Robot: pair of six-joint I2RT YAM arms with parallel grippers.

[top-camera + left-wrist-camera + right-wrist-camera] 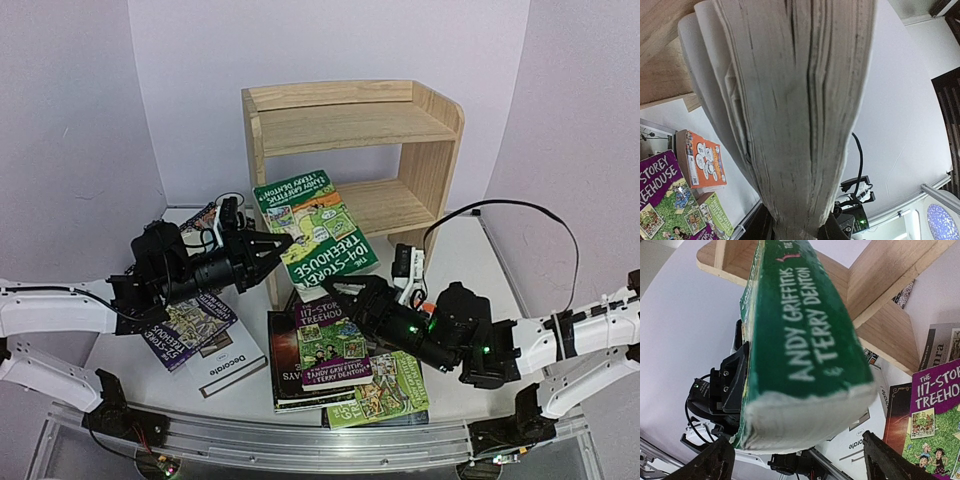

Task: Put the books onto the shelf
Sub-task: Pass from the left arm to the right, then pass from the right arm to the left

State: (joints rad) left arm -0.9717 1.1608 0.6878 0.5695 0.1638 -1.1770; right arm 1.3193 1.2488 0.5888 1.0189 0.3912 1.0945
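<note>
A green paperback, one of the books, hangs tilted in the air in front of the pine shelf. My left gripper is shut on its left edge. In the left wrist view the page edges fill the frame and run down into the left gripper. My right gripper stands open just below the book's lower end. In the right wrist view the green spine sits above the right gripper, whose fingers stand wide on either side without touching it.
More books lie on the table: a purple one on a dark one, a green one, white "Decorate", another purple under the left arm, and an orange one. A black cable loops at right.
</note>
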